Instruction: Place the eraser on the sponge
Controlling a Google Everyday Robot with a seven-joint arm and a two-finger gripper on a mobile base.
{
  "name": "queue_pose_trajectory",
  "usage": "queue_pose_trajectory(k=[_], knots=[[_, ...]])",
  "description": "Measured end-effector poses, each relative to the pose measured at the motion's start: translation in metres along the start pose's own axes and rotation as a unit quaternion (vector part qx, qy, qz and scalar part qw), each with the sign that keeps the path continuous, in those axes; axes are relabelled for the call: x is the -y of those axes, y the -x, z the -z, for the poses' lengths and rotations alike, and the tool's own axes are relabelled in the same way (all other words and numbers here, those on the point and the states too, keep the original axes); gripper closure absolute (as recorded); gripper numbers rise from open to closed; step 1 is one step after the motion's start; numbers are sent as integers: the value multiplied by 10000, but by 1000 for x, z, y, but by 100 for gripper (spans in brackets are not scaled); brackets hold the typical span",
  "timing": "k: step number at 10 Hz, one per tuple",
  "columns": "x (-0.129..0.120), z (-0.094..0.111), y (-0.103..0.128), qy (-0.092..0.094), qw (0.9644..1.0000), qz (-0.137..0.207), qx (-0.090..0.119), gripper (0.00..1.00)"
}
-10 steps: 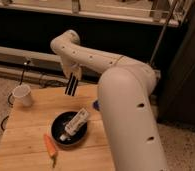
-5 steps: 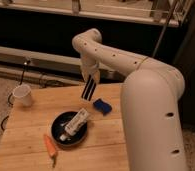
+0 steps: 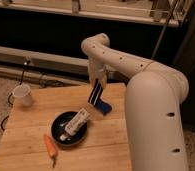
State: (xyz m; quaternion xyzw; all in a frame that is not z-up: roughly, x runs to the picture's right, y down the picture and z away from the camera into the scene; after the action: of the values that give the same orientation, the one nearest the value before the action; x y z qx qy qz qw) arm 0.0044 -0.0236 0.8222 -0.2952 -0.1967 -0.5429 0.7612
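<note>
The eraser [image 3: 96, 94], a flat black block with white lengthwise stripes, hangs tilted in my gripper [image 3: 98, 84], which is shut on its upper end. It hovers just above the table near the back right. The sponge [image 3: 105, 107], a small bright blue block, lies on the wooden table right below and slightly right of the eraser's lower end. The eraser partly covers the sponge from this view; whether they touch I cannot tell.
A round black pan [image 3: 61, 134] holds a white tube [image 3: 77, 123] at the table's middle. An orange carrot [image 3: 51, 147] lies at the front left. A white cup [image 3: 22, 93] stands on the table to the left. My white arm [image 3: 151, 110] fills the right side.
The arm has swung to the right and lowered, carrying the eraser from the table's back left to just above the blue sponge.
</note>
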Motion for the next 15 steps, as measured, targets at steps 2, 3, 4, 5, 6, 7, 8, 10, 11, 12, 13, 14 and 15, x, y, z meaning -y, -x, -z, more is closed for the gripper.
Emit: queue_pose_trajectory(k=[2, 3, 4, 5, 6, 7, 8, 10, 11, 12, 13, 14, 15], knots=[[-2, -7, -2, 14, 10000, -27, 40, 78], [-5, -9, -4, -3, 10000, -59, 43, 78], [-5, -10, -9, -105, 9999, -113, -1, 78], [-7, -10, -10, -107, 9999, -135, -1, 79], [-6, -10, -9, -110, 9999, -125, 1, 84], [-3, -10, -8, -120, 9999, -106, 6, 95], [-4, -10, -9, -118, 9999, -112, 1, 99], [-5, -10, -9, -116, 9999, -114, 4, 100], [-4, -10, -8, -117, 9999, -109, 7, 100], [-4, -10, -8, -117, 9999, -112, 7, 100], [-5, -10, -9, -115, 9999, -114, 4, 100], [-4, -10, -8, -114, 9999, -112, 6, 100], [-5, -10, -9, -114, 9999, -115, 6, 100]])
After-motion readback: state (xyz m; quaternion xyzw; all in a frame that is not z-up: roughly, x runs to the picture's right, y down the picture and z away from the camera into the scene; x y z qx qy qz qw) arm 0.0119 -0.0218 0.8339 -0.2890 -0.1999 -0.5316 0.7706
